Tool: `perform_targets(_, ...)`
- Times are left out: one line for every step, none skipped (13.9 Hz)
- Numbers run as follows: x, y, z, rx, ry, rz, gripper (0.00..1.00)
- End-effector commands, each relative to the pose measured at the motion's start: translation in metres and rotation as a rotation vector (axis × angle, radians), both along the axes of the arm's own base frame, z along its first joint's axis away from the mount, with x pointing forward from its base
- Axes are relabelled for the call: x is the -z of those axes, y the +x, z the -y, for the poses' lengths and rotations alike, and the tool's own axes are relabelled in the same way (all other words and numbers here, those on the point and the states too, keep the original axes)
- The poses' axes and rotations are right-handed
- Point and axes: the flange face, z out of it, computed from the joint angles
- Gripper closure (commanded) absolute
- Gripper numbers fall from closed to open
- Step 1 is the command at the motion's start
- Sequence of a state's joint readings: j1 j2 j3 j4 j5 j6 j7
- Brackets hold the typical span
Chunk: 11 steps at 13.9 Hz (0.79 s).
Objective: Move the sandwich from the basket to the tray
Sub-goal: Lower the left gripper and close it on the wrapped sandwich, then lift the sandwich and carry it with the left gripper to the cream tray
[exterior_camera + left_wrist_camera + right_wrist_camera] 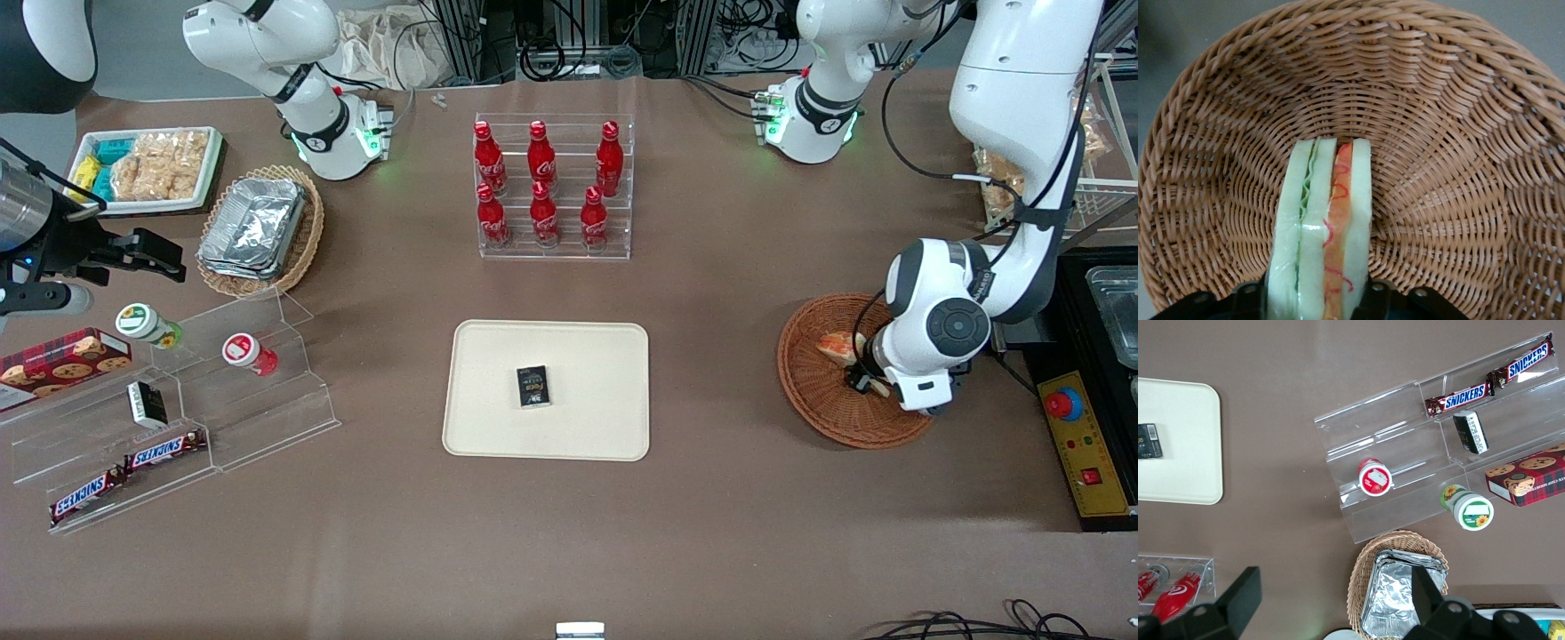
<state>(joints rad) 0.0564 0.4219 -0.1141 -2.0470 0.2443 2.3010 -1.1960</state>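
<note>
The sandwich (pixel 1325 227), pale bread with green and orange filling in clear wrap, stands on edge inside the round reddish-brown wicker basket (pixel 1438 133). My left gripper (pixel 1318 303) is down in the basket, its black fingers (pixel 1373 297) pressed against both bread faces. In the front view the gripper (pixel 867 382) sits low over the basket (pixel 818 400) at the working arm's end of the table, with part of the sandwich (pixel 836 345) showing beside the wrist. The cream tray (pixel 498 418) lies mid-table, toward the parked arm from the basket.
A small black packet (pixel 532 387) lies on the tray. A clear rack of red bottles (pixel 551 187) stands farther from the camera than the tray. A yellow control box with a red button (pixel 1076 436) lies beside the basket. Snack stands (pixel 178 418) fill the parked arm's end.
</note>
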Motion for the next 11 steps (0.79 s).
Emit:
perform_targets(-0.007,0.010,0.003,-0.002,0.016,0.018,1.00)
perform_targets(-0.020,0.018,0.002,0.008,0.017,0.032,1.00)
perform_targets(-0.034,0.026,-0.001,0.017,0.022,0.008,1.00)
perform_targets(-0.054,0.038,-0.002,0.021,0.031,-0.018,1.00)
perform_targets(-0.074,0.050,0.007,0.022,0.026,-0.024,1.00)
perform_targets(-0.097,0.062,0.020,0.017,-0.008,-0.006,1.00)
perform_targets(-0.117,0.073,0.026,0.010,-0.030,0.021,1.00)
perform_targets(-0.137,0.081,0.043,0.034,-0.045,0.047,1.00)
perform_targets(-0.153,0.086,0.062,0.083,-0.064,0.065,1.00)
perform_targets(-0.171,0.090,0.078,0.155,-0.084,0.085,1.00)
perform_targets(-0.187,0.090,0.102,0.255,-0.112,0.102,1.00)
